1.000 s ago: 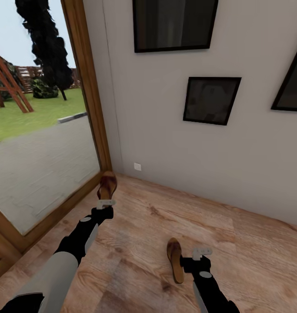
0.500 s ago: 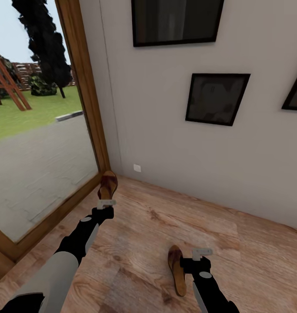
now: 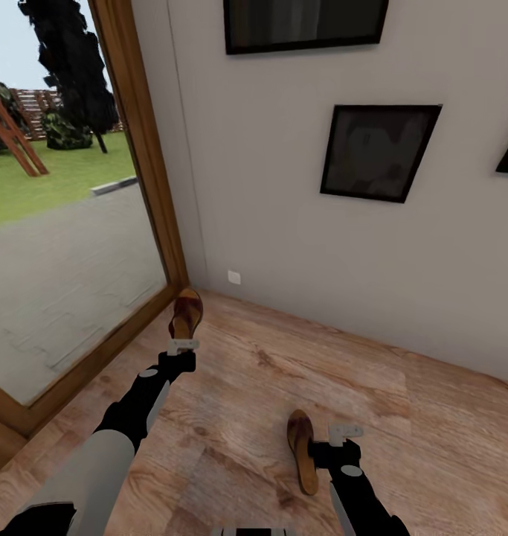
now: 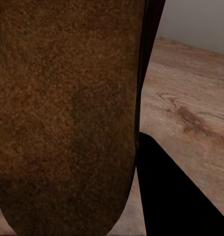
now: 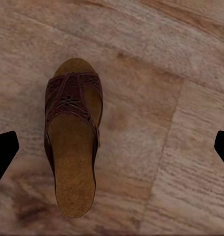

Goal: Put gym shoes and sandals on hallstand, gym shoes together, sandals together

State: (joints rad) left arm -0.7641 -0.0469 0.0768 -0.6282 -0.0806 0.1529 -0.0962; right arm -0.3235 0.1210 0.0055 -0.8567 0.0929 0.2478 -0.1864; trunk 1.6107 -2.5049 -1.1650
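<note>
One dark brown sandal [image 3: 185, 316] sticks out ahead of my left gripper [image 3: 182, 346], which is shut on it near the window corner. Its brown sole [image 4: 67, 118] is pressed close to the left wrist camera. The second sandal [image 3: 302, 451] lies flat on the corridor floor [image 3: 373, 387], just left of my right gripper [image 3: 345, 432]. In the right wrist view this sandal [image 5: 72, 147] sits below and off-centre between the open fingertips [image 5: 3, 152]. The gym shoes and the hallstand are out of view.
A large window with a wooden frame [image 3: 146, 164] stands at the left, meeting a grey wall [image 3: 283, 223] with dark framed pictures [image 3: 376, 152]. A small white wall outlet [image 3: 233, 278] sits low in the corner. Wood flooring stretches to the right.
The camera has turned a little, so the wall pictures slid right and the window narrowed. Both arms and both sandals keep their places.
</note>
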